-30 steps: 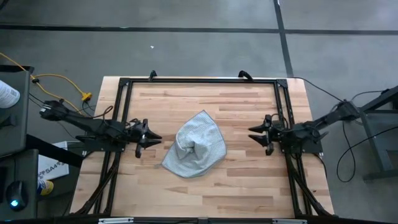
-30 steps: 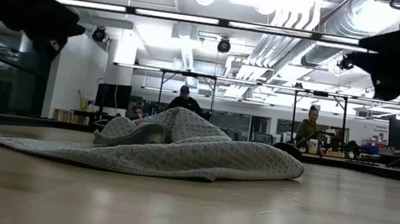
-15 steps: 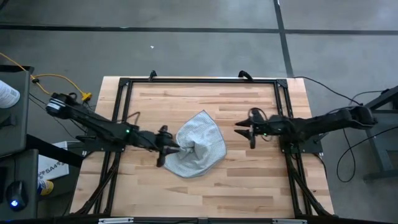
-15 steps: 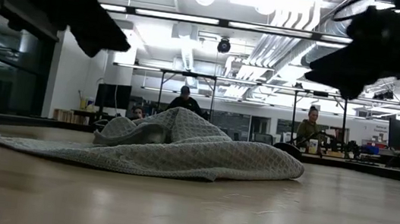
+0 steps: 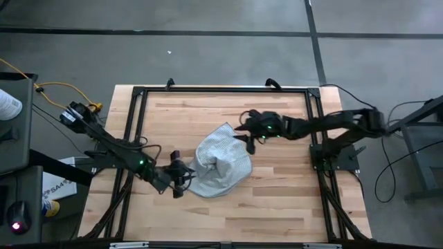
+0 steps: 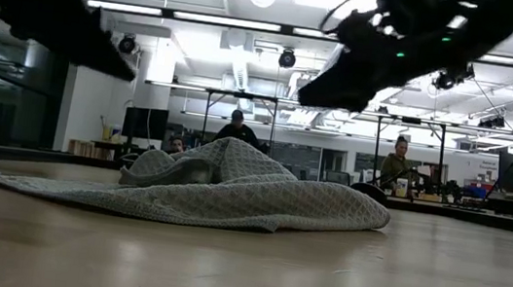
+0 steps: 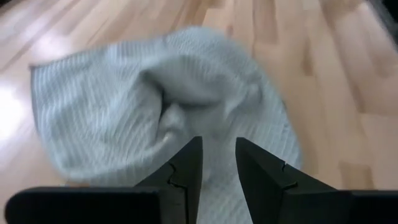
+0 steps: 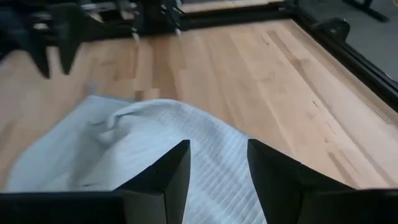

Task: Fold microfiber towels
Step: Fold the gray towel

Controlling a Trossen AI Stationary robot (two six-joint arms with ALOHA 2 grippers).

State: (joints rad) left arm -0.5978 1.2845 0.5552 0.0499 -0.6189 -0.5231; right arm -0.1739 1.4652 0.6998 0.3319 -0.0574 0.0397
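The light grey-blue, finely textured microfiber towel [image 5: 217,161] lay rumpled mid-desk [image 5: 277,200], probably soft and limp, best pinched at its corners by the spread left pincer [image 5: 182,178] and right pincer [image 5: 243,131].

A wooden tabletop [image 5: 277,200] of pale planks carries a black metal frame [image 5: 221,88] along its edges. Off the table at about nine o'clock, a yellow cable [image 5: 66,88] trails across the grey floor [image 5: 208,55] near a dark cabinet [image 5: 14,124]. Beyond the far edge, two people [image 6: 235,127] [image 6: 397,163] stand in the room under bright ceiling lights [image 6: 242,22].
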